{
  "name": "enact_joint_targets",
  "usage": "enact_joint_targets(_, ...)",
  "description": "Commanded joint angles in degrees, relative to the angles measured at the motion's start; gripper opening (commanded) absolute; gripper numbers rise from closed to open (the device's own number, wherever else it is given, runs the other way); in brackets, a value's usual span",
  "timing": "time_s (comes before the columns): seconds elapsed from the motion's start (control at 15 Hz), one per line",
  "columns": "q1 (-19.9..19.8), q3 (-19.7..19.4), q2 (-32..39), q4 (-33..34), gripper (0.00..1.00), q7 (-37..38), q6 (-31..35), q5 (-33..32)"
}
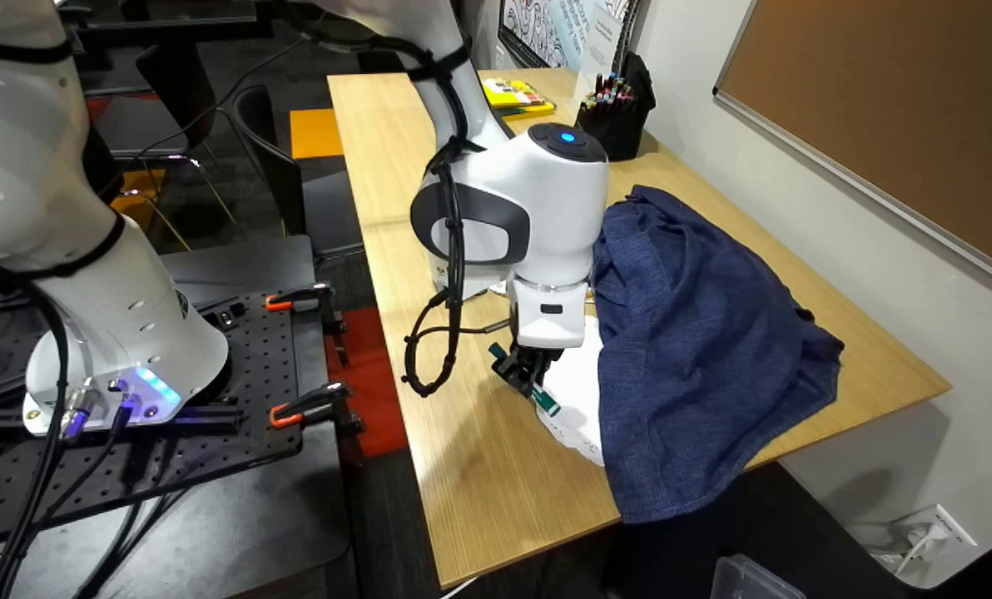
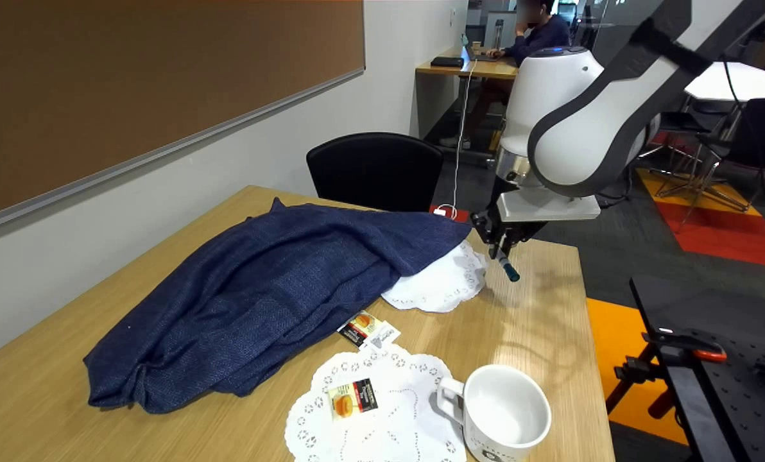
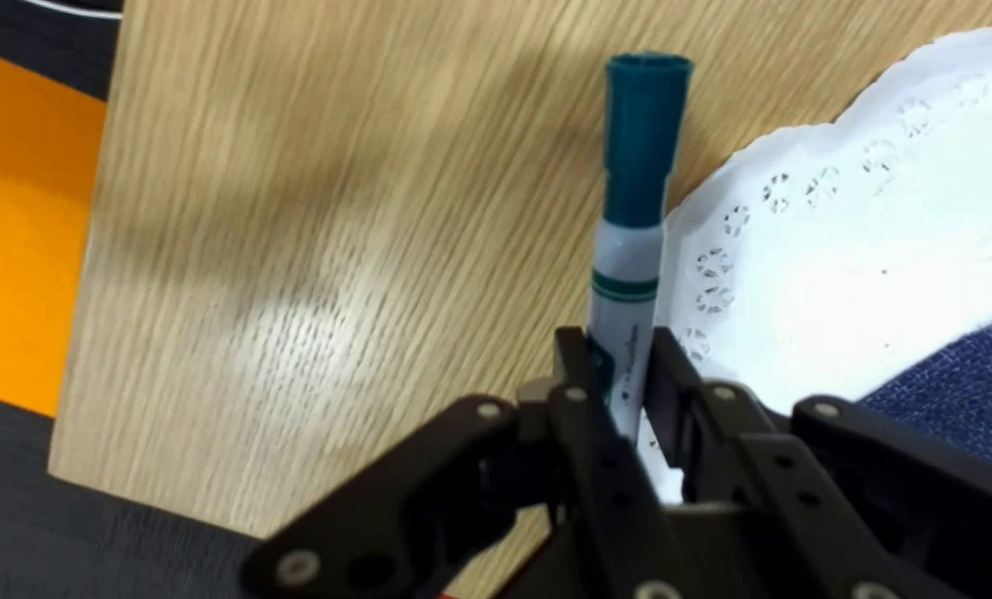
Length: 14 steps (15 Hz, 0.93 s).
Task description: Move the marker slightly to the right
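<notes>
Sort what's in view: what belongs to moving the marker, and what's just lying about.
Part of the job:
marker
gripper, shut on the marker

Just lying about:
blue cloth
white mug
lace doily near the mug
lone packet on that doily
partly covered doily by the cloth
black pen holder

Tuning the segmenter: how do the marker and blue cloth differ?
The marker is small, slim and straight; the blue cloth is far larger and rumpled. The marker is white with a teal cap; the blue cloth is dark blue. The marker is pinched in the gripper; the blue cloth lies on the table. Both show in all three views.
</notes>
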Motion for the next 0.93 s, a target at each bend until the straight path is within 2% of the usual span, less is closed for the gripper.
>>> enact_joint_targets(0.0, -4.16, 3.87, 1.88, 0.38, 0.05, 4.44, 4.14, 3.74)
enact_joint_targets(0.27, -5.34, 4.53, 4.18, 0.56, 0.05, 7.73, 7.66, 5.6)
enact_joint_targets(0.47, -5.03, 4.31, 6.17, 1.23, 0.05, 9.72, 7.85, 5.83)
enact_joint_targets(0.53, -4.91, 4.27, 6.89, 1.63, 0.16, 10.43, 7.71, 5.73)
enact_joint_targets(0.6, -4.43, 3.85, 7.56, 2.05, 0.36, 11.45, 7.35, 5.38)
enact_joint_targets(0.67, -4.34, 3.8, 7.99, 2.35, 0.47, 11.94, 7.18, 5.34)
enact_joint_targets(0.87, -3.96, 3.65, 8.96, 3.02, 0.68, 13.2, 7.0, 5.02)
